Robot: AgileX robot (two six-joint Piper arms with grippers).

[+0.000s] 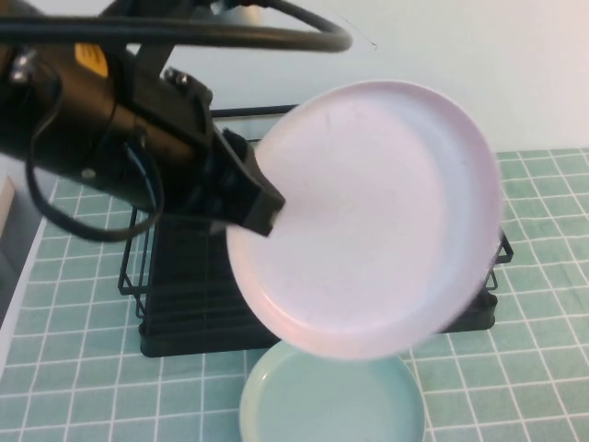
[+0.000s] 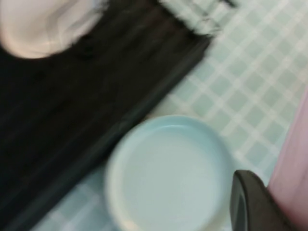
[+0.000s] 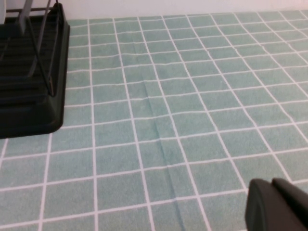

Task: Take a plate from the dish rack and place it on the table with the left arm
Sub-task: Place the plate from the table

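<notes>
The pale pink plate (image 1: 368, 221) is held up in the air, tilted toward the camera, over the front right of the black dish rack (image 1: 184, 304). My left gripper (image 1: 262, 207) is shut on the plate's left rim. In the left wrist view one black finger (image 2: 250, 202) presses against the pink plate (image 2: 293, 159), with the rack (image 2: 72, 120) below. My right gripper (image 3: 276, 204) is shut and empty, low over the green tiled table (image 3: 168, 96), to the right of the rack's end (image 3: 29, 96). It does not show in the high view.
A light teal plate (image 1: 331, 405) lies flat on the table (image 1: 83, 387) just in front of the rack, under the held plate; it also shows in the left wrist view (image 2: 168, 173). A cream-white plate (image 2: 43, 24) stands in the rack.
</notes>
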